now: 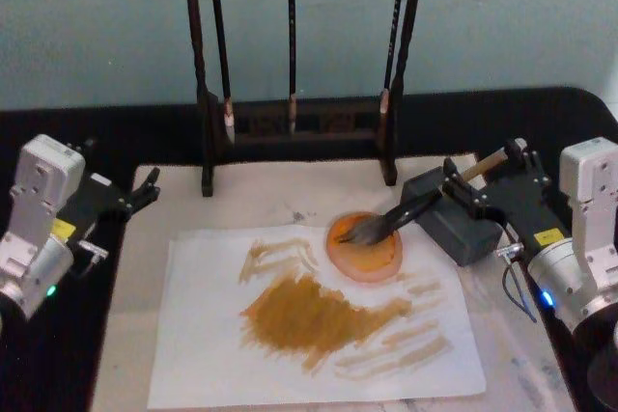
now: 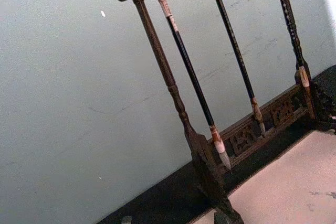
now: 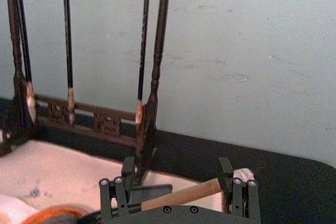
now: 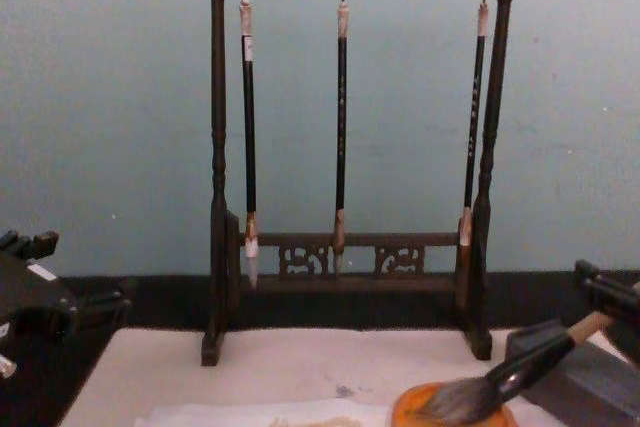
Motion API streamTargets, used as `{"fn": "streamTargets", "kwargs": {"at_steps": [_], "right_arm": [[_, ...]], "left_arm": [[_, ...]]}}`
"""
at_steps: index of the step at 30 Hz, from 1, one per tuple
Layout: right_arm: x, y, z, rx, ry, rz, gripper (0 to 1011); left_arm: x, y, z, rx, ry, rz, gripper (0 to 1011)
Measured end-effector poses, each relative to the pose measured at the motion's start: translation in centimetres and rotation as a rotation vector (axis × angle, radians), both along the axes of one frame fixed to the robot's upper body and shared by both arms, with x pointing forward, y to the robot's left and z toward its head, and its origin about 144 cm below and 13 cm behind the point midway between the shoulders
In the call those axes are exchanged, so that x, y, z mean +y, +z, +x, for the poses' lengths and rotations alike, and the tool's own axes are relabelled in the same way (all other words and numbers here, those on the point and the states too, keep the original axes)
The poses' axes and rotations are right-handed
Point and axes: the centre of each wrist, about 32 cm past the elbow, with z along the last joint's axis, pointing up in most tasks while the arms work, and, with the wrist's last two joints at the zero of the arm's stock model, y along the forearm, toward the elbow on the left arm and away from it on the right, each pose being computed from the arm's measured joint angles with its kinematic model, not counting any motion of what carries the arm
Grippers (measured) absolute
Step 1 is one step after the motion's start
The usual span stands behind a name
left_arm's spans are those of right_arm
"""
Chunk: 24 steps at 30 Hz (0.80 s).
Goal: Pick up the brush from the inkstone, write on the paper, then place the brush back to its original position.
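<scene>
Brush [image 1: 401, 219]: it is lying at a slant, its bushy hair resting in the orange dish [image 1: 364, 247] and its black ferrule leaning on the dark grey block [image 1: 454, 217], so the wet tip is staying over the dish rather than the mat.
Right gripper [image 1: 492, 180]: it is sitting around the pale handle end at the block, and in the right wrist view the fingers [image 3: 111, 199] are standing spread on either side of the handle, with gaps showing, not pinching it.
Step, as judged: the brush is looking set back on its rest, with the gripper positioned as if letting go or about to take hold.
Paper [image 1: 212, 335]: the white sheet is lying flat on the beige mat [image 1: 261, 200], carrying broad ochre strokes, just beside and partly under the dish.
Dish contents: apart from the brush hair, whether any liquid is sitting in it cannot be told.
Rack [image 4: 350, 147]: three thin dark brushes [image 4: 341, 127] are hanging from it, tips down, well clear of the work.
Left gripper [image 1: 140, 192]: it is parked at the mat's left edge, its fingers looking parted and holding nothing.
</scene>
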Motion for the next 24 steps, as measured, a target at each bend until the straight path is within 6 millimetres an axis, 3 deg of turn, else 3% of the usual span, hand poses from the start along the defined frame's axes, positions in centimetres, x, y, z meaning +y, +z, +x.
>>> {"fn": "streamTargets", "kwargs": {"at_steps": [9, 24], "right_arm": [[-0.06, -0.67, 0.07, -0.004, 0.002, -0.089, 1000], [-0.1, -0.62, 0.08, -0.003, 0.0, -0.084, 1000]], "left_arm": [[0.0, 0.0, 0.0, 0.0, 0.0, 0.0, 1010], [0.0, 0.0, 0.0, 0.0, 0.0, 0.0, 1010]]}}
